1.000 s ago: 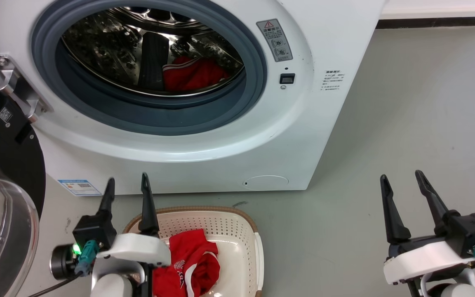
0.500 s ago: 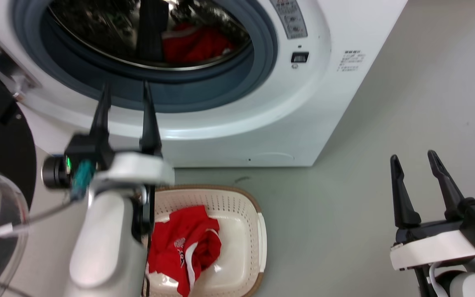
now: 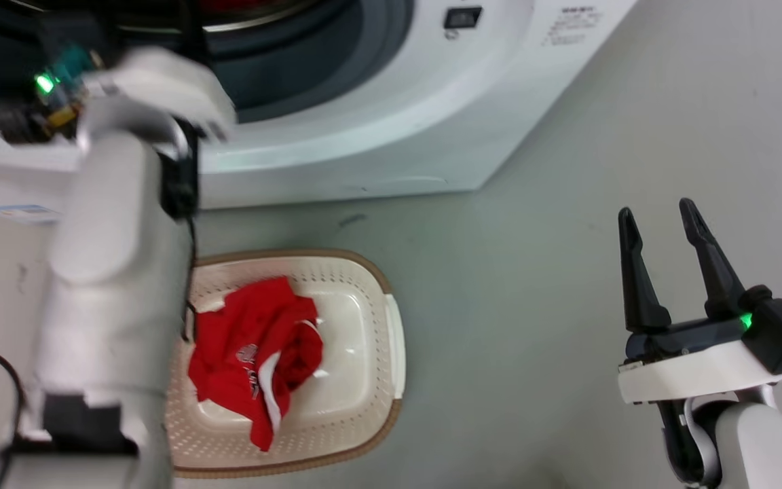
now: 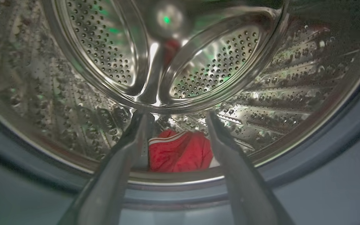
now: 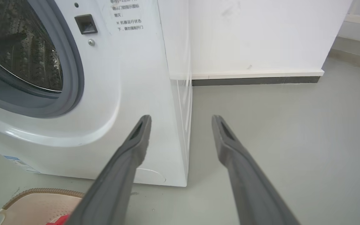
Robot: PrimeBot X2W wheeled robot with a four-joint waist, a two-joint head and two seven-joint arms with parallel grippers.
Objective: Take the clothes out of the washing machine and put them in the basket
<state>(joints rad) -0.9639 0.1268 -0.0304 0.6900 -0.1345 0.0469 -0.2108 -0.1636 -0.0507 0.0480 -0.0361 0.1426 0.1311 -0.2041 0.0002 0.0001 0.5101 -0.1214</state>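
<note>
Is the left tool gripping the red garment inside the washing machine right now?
No, the left tool is open, and the red garment lies loose beyond it, low in the washing machine drum.

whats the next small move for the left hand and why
Probably ease the left hand deeper into the drum and down onto the red garment: its fingers stand open, empty, and the garment lies ahead between them on the drum floor.

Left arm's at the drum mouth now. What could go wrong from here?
1. The red garment lies low behind the drum lip; the left gripper, jaws open, seems aimed above it and may scrape steel or close on nothing.
2. Dragged out, it may snag on the grey seal.
</note>
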